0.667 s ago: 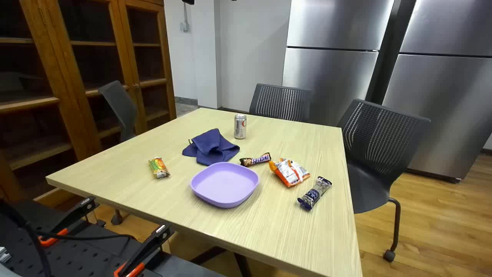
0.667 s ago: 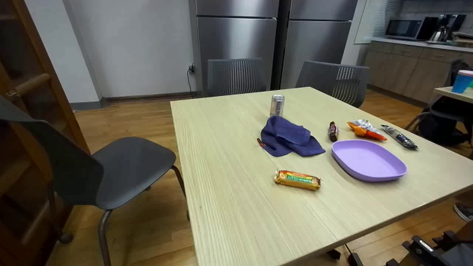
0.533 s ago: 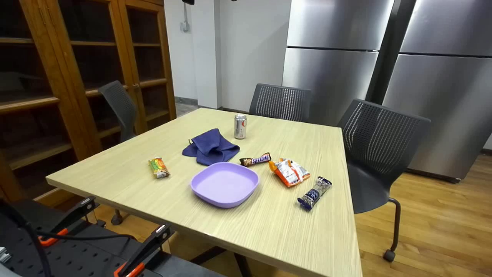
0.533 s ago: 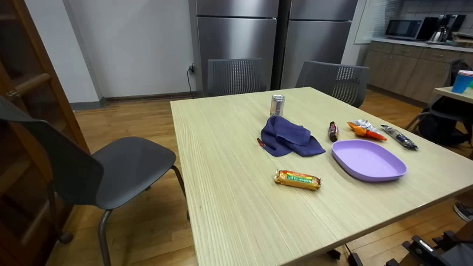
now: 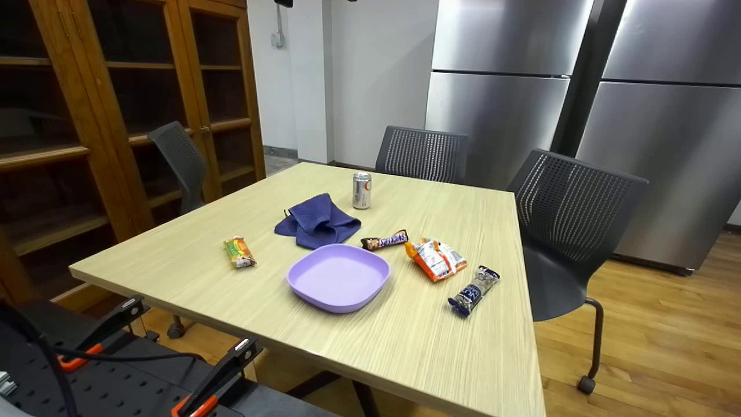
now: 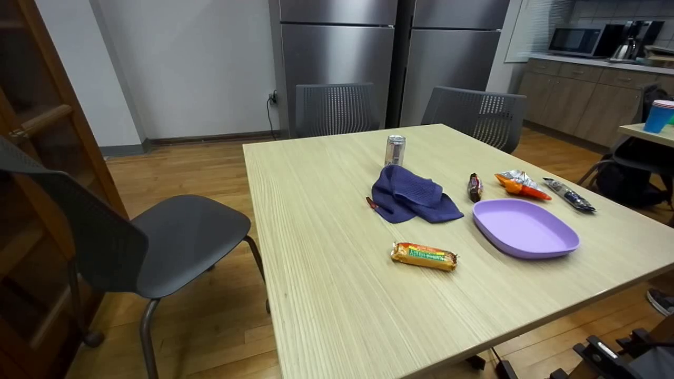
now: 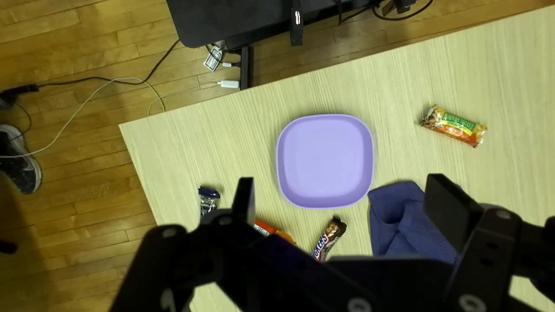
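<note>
My gripper [image 7: 342, 182] stands open high above the table, nothing between its fingers. Below it in the wrist view lies a shallow purple plate [image 7: 325, 160], bare inside. A Snickers bar [image 7: 328, 238] and an orange packet [image 7: 271, 229] are partly hidden by the gripper, as is a crumpled dark blue cloth [image 7: 394, 216]. A dark-wrapped bar [image 7: 209, 201] shows left of the fingers; a yellow-green granola bar [image 7: 454, 126] lies at upper right. In both exterior views a silver can [image 5: 362, 191] stands upright behind the cloth. Beside the cloth a small dark-red tip [image 6: 372, 203] sticks out.
The items rest on a pale wooden table [image 5: 440, 359]. Around it stand dark chairs [image 5: 579, 214], with steel fridges [image 5: 498, 127] and a wooden glass-door cabinet [image 5: 127, 87] beyond. Clamps [image 5: 223, 370] with orange grips sit on a black bench along the near table edge.
</note>
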